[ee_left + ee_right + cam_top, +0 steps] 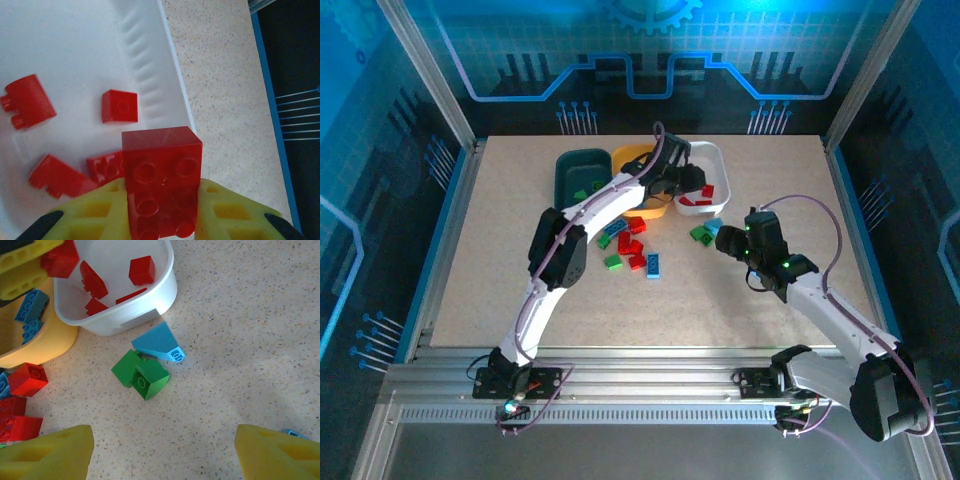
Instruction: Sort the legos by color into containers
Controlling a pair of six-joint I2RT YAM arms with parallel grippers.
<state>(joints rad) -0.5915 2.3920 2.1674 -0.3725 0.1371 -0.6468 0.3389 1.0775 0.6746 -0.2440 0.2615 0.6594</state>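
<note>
While the left gripper (162,212) hangs over the white tray (65,50), its yellow fingers (95,212) are narrowed onto a red brick (161,165), gripped by its sides with the studs facing the wrist camera. Under it, four red bricks (120,106) lie loose on the white tray's floor, so this reads as the red bin, and the release looks like the step in hand. Doing it well: the held brick sits close to the white tray's rim, so ease it toward the tray's middle first. Then lower it near the floor so it can't bounce out, part the fingers just enough to free it, and lift straight up. Over to the right gripper (162,452): jaws spread wide, nothing between them, poised above the table (240,340) just outside the white tray's wall. Two green bricks (140,374) lie there touching each other, with a light blue slope brick (159,346) just beside them, a likely next pick. Just beside the white tray, the orange-yellow tray (45,347) holds blue bricks (30,307), and more red ones (22,390) wait on the table near it.
</note>
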